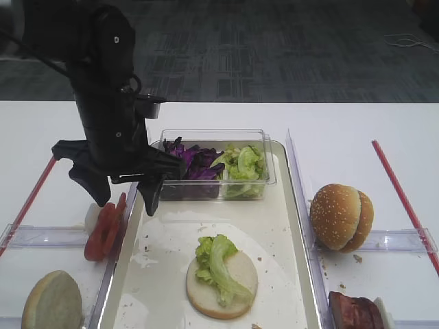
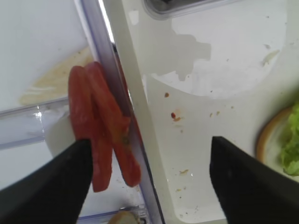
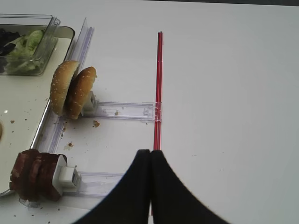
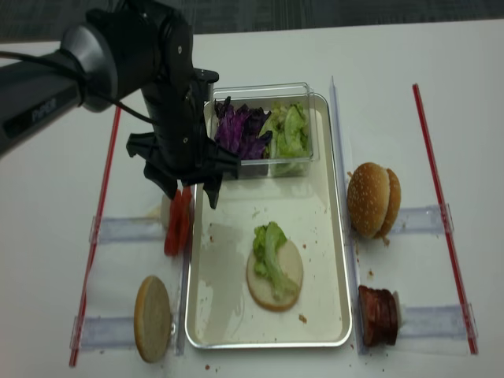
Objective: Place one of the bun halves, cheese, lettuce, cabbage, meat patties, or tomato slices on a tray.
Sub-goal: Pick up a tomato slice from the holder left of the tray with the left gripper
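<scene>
Left hand [image 1: 123,195] hanging wide open, empty, above tomato slices [image 1: 103,229] beside tray [image 1: 291,226]; you're needing both fingers straddling one slice.

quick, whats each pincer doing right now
Left pincer: open, empty, hanging over the tomato slices at the tray edge.
Right pincer: closed, holding nothing.
</scene>
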`<state>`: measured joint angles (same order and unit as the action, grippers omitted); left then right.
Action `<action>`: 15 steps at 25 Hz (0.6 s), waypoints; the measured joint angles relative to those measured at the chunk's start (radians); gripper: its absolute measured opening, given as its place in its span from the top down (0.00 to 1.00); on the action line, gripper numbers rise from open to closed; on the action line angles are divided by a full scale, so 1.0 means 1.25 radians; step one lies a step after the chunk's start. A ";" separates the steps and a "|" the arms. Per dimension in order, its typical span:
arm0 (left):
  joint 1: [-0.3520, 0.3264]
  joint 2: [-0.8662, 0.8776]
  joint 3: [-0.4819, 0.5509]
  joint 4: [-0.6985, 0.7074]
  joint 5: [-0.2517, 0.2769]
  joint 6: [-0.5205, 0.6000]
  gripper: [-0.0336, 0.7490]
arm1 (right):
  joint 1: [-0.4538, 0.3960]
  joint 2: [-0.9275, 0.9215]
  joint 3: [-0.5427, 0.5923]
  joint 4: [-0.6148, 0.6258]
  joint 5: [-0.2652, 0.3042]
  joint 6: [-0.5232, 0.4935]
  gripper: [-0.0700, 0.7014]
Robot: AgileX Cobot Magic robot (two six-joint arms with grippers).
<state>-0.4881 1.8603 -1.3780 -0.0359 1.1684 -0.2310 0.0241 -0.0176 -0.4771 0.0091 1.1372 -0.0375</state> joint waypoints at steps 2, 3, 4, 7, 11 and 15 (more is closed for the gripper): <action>0.000 0.015 0.000 -0.006 -0.005 0.001 0.33 | 0.000 0.000 0.000 0.000 0.000 0.000 0.83; 0.000 0.019 0.000 -0.006 -0.007 0.001 0.33 | 0.000 0.000 0.000 0.000 0.000 0.000 0.83; 0.000 0.026 -0.003 -0.006 -0.008 0.002 0.33 | 0.000 0.000 0.000 0.000 0.000 0.000 0.83; 0.000 0.045 -0.005 -0.006 -0.013 0.012 0.34 | 0.000 0.000 0.000 0.000 0.000 0.000 0.83; 0.000 0.059 -0.005 -0.006 -0.020 0.017 0.34 | 0.000 0.000 0.000 0.000 0.000 0.000 0.83; 0.000 0.072 -0.005 -0.004 -0.027 0.018 0.36 | 0.000 0.000 0.000 0.000 0.000 0.000 0.83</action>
<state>-0.4881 1.9507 -1.3840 -0.0412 1.1351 -0.2081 0.0241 -0.0176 -0.4771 0.0091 1.1372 -0.0375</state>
